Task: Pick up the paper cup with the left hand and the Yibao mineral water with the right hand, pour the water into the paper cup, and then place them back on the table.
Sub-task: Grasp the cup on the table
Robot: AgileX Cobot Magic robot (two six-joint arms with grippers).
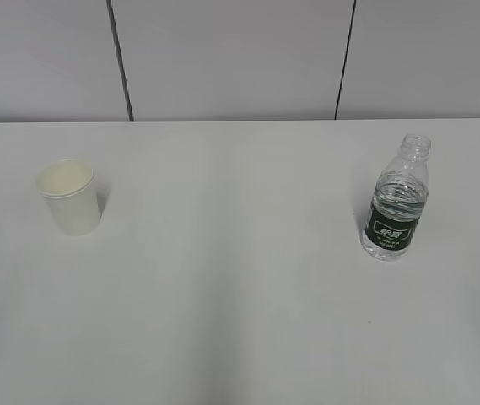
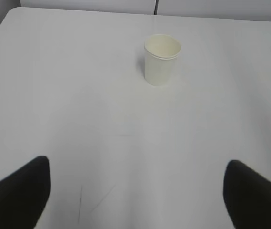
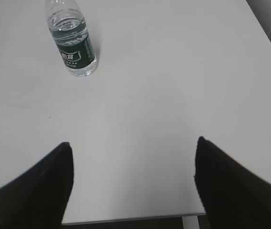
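The cream-white paper cup (image 1: 70, 197) stands upright at the left of the white table (image 1: 240, 304). The clear Yibao bottle (image 1: 396, 200) with a dark green label and no cap stands upright at the right. Neither arm shows in the exterior view. In the left wrist view the cup (image 2: 161, 59) stands well ahead of my left gripper (image 2: 137, 176), which is open and empty, with black fingers (image 2: 18, 193) far apart. In the right wrist view the bottle (image 3: 72, 40) stands far ahead and to the left of my right gripper (image 3: 133, 155), open and empty.
A grey panelled wall (image 1: 240, 59) runs behind the table. The table's near edge (image 3: 125, 218) shows under my right gripper, and its right edge (image 3: 268, 36) runs along that view. Faint scratch marks (image 2: 90, 205) lie on the table between the left fingers.
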